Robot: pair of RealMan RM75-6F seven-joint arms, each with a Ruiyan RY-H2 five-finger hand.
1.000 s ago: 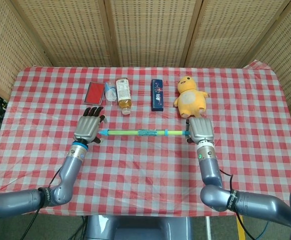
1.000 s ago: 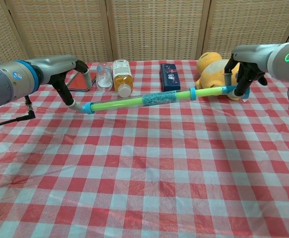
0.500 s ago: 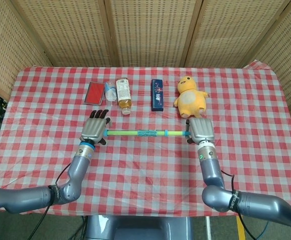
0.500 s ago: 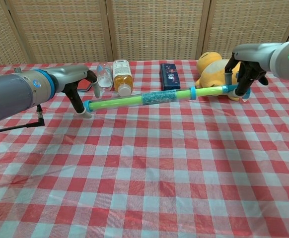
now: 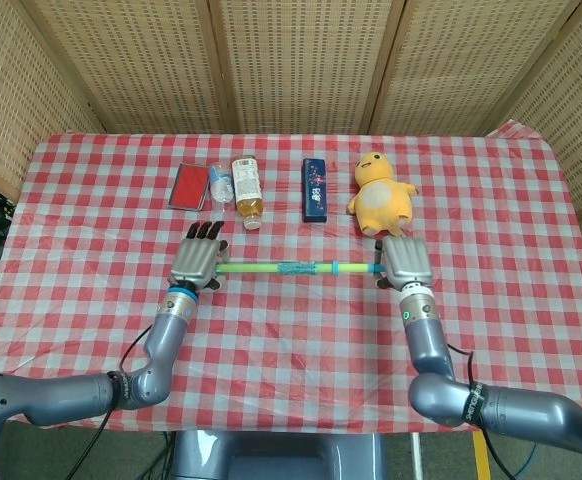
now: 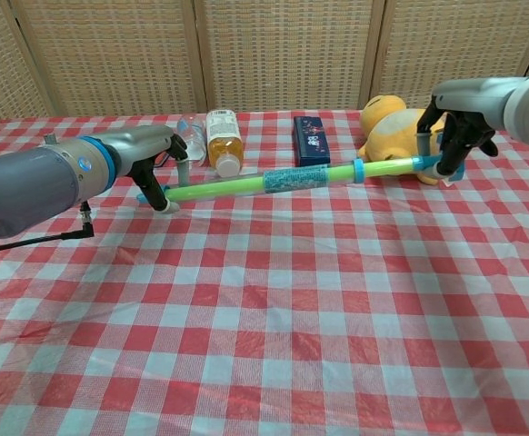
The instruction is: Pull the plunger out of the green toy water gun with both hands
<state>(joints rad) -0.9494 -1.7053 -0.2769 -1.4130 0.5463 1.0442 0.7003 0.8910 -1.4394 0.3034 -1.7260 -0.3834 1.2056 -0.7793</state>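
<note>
Head view first: everything hangs off the green toy water gun, which lies straight across the middle of the checkered table, held up off the cloth at the right end. At its left end the left hand is still open around the tube, with the fingertips pointing away from the robot. In the chest view that hand has its fingers curled down around the tube's end, but it hasn't closed on the gun yet.

Behind the gun's left part, further back on the table, there's a red flat packet, then a small clear bottle lying just beside a bigger tea bottle. Behind the gun's middle sits a dark blue box.

Toward the right end, a yellow plush toy sits just behind the gun. The right hand is clamped around that end; in the chest view its fingers close around the blue end piece.
</note>
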